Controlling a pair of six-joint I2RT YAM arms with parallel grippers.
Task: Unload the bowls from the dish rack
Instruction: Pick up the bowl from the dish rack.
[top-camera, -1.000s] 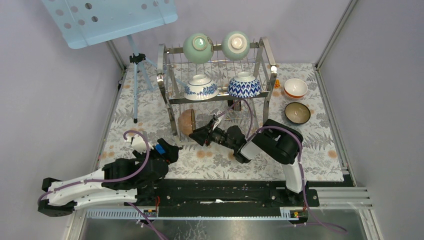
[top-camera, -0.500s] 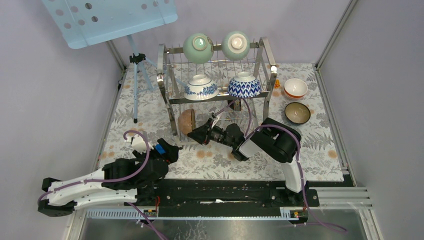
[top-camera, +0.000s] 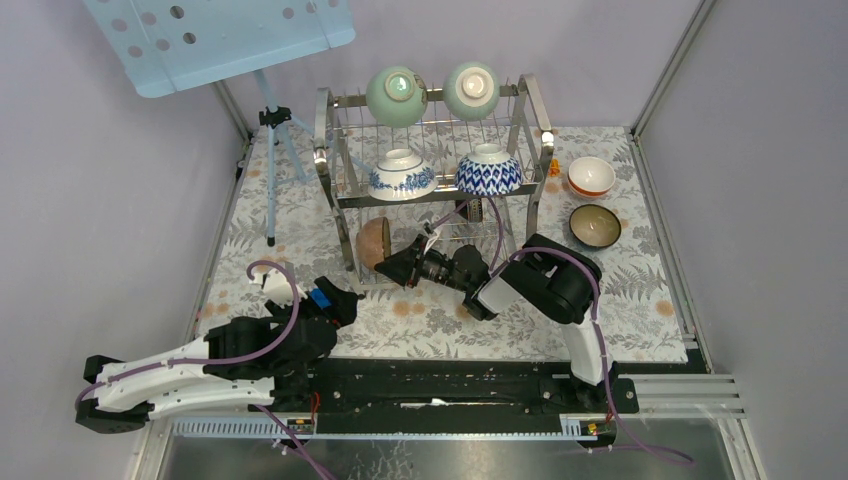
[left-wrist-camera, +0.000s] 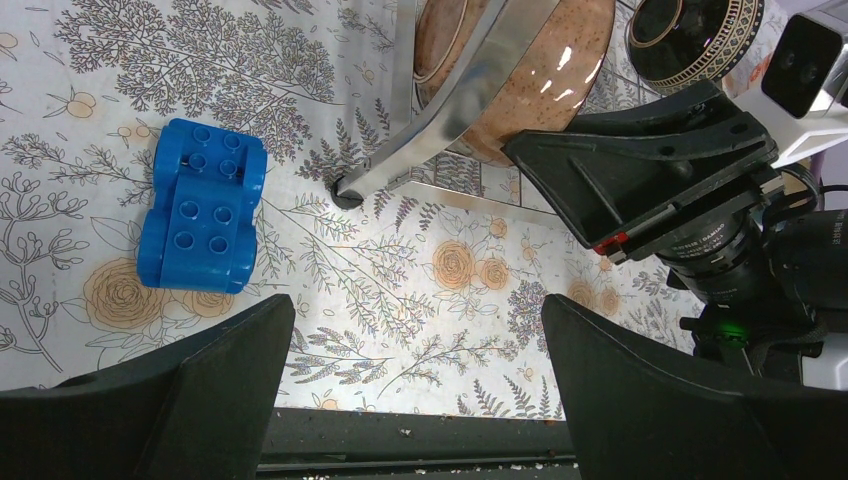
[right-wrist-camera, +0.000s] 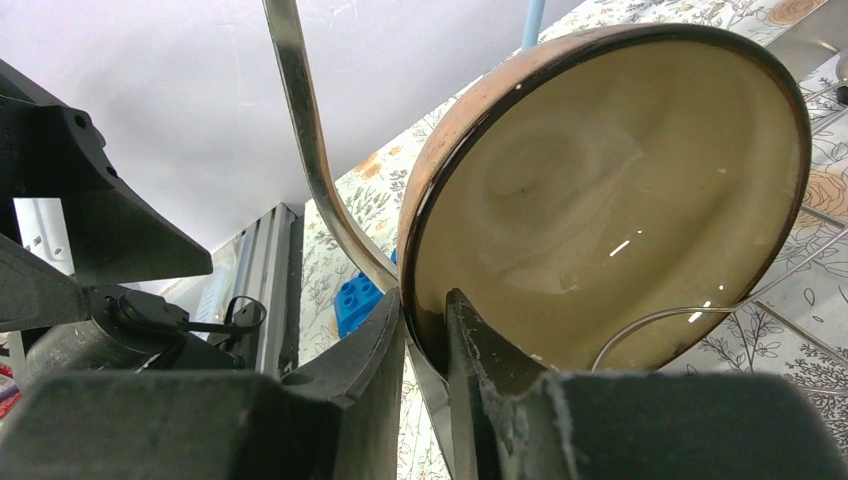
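Right end effector (right-wrist-camera: 425, 320) is clamped on the rim of the brown bowl (right-wrist-camera: 610, 190), one finger (right-wrist-camera: 365, 350) on the outer wall and the other inside the cream-coloured interior. The bowl stands on edge in the lower tier of the dish rack (top-camera: 445, 195), at its left end, right against the rack's curved steel side tube. Its opening faces the right wrist camera. The right arm reaches in low from the right, under the upper tier.

Left end effector (left-wrist-camera: 415, 330) is spread wide and holds nothing. It hangs over the floral surface (top-camera: 300, 210), near-left of the rack's front leg. A blue toy brick (left-wrist-camera: 200, 205) lies flat on the surface just beside it.

On the rack, two pale green bowls (top-camera: 396, 96) sit upside down on the top row. Two blue-and-white bowls (top-camera: 401, 175) sit upside down on the tier below. On the surface right of the rack are an orange-white bowl (top-camera: 591, 176) and a dark bowl (top-camera: 594, 225), both upright. A pale blue perforated stand (top-camera: 220, 40) is at far left.
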